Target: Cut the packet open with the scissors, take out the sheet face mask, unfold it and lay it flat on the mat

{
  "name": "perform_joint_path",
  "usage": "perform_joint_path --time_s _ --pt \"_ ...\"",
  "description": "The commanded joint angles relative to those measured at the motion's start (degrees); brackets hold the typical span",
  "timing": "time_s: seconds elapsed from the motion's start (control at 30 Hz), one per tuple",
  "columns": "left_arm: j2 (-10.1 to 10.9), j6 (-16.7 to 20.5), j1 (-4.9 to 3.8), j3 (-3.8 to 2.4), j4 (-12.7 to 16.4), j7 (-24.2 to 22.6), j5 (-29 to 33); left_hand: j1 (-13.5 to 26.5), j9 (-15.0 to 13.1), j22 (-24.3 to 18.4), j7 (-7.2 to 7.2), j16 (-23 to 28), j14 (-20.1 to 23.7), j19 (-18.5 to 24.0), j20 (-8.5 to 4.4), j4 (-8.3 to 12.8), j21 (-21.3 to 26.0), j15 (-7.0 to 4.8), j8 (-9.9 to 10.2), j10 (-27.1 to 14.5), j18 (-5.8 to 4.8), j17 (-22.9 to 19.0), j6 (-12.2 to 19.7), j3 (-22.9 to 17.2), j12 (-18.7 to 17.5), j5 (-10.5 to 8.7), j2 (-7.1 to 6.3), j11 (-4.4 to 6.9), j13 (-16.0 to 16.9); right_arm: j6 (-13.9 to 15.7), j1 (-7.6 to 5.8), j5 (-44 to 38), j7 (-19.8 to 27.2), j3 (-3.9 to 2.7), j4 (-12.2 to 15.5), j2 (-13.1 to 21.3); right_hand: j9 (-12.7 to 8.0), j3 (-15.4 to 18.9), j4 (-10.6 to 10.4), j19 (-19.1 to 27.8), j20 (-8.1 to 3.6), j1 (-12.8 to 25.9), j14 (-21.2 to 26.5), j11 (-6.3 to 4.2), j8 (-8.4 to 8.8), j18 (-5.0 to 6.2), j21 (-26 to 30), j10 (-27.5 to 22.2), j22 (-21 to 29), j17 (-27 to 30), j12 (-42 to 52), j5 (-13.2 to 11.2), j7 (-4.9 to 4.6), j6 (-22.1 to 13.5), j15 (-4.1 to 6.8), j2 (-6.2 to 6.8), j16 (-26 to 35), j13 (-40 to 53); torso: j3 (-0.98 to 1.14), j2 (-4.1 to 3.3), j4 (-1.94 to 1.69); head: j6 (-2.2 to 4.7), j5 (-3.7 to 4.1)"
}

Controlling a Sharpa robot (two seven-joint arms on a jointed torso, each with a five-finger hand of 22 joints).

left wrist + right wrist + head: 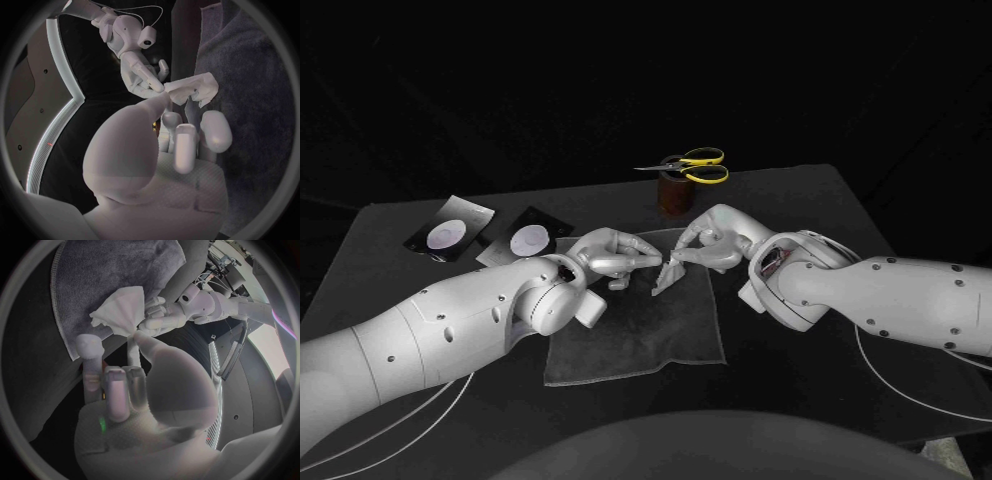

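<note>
Fingers [640, 262] of the left hand [606, 256] and the right hand [717, 239] are pinching the folded sheet face mask [669, 275], which is hanging just above the mat [639, 340] on the counter [798, 205]. Unfolding probably calls for drawing the pinches apart slowly, gripping opposite edges, avoiding tears.

Nothing legible anywhere. The two dark packets [452, 232] [527, 238] on the worktop [790, 200] each bear a pale round patch; any lettering there is too small to read.

Mat [639, 340] edge partly behind fingers [629, 252]
</note>
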State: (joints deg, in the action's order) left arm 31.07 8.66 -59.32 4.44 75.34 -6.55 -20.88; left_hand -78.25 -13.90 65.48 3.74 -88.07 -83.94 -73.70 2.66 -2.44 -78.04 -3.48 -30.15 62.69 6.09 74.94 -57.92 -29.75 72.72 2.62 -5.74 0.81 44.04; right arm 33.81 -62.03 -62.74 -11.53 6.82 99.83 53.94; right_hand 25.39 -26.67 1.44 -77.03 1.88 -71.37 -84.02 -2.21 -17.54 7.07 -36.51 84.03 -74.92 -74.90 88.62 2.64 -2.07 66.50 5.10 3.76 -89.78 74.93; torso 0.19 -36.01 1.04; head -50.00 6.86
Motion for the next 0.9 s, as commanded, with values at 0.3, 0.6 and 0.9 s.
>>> perform_joint_path --time_s 0.3,0.6,0.9 --pt "-0.28 -1.28 -0.03 -0.05 0.22 1.26 0.46 3.01 -1.89 -1.48 1.6 0.15 -1.66 0.76 0.18 -0.85 0.5 0.68 2.43 -8.97 -0.53 6.15 6.86 1.52 -5.01 0.15 -3.22 -1.27 -10.88 -0.13 0.02 0.18 0.36 -0.03 0.39 -0.05 1.35 -0.64 0.35 -0.31 -0.17 -0.27 -5.98 -0.27 -1.48 1.1 -0.2 5.72 -0.2 -15.1 0.1 0.14 0.45 0.67 0.28 -1.01 -0.22 14.28 0.02 0.0 -0.01 0.0 -0.06" --pt "-1.0 -3.04 -0.03 -0.05 -0.03 2.5 -1.14 2.58 -0.21 -2.33 3.6 0.34 -1.05 1.46 1.63 -0.53 1.05 2.43 5.86 -12.23 -0.39 5.3 10.54 3.65 -5.54 0.15 -5.46 -3.21 -12.68 -0.04 0.03 0.2 0.47 -0.03 1.02 -0.31 1.39 -0.73 0.38 -0.32 -0.18 -0.23 -5.98 -0.27 -1.54 1.1 -0.23 5.7 -0.23 -15.1 0.03 0.14 0.45 0.64 0.27 -1.01 -0.22 14.23 0.01 -0.03 0.04 0.0 -0.17" --pt "-1.34 -4.16 0.03 -0.05 -0.1 2.55 -1.82 1.08 0.08 -2.27 3.51 0.31 -1.0 1.48 2.05 0.17 1.04 2.56 5.96 -12.43 -0.31 5.31 9.55 3.51 -5.29 0.16 -5.08 -3.17 -12.56 0.05 0.03 0.23 0.52 -0.03 1.13 -0.5 1.39 -0.73 0.38 -0.32 -0.18 -0.23 -5.98 -0.27 -1.54 1.1 -0.23 5.7 -0.23 -15.1 0.03 0.14 0.45 0.64 0.27 -1.01 -0.22 14.23 0.0 -0.01 -0.02 0.0 -0.07"
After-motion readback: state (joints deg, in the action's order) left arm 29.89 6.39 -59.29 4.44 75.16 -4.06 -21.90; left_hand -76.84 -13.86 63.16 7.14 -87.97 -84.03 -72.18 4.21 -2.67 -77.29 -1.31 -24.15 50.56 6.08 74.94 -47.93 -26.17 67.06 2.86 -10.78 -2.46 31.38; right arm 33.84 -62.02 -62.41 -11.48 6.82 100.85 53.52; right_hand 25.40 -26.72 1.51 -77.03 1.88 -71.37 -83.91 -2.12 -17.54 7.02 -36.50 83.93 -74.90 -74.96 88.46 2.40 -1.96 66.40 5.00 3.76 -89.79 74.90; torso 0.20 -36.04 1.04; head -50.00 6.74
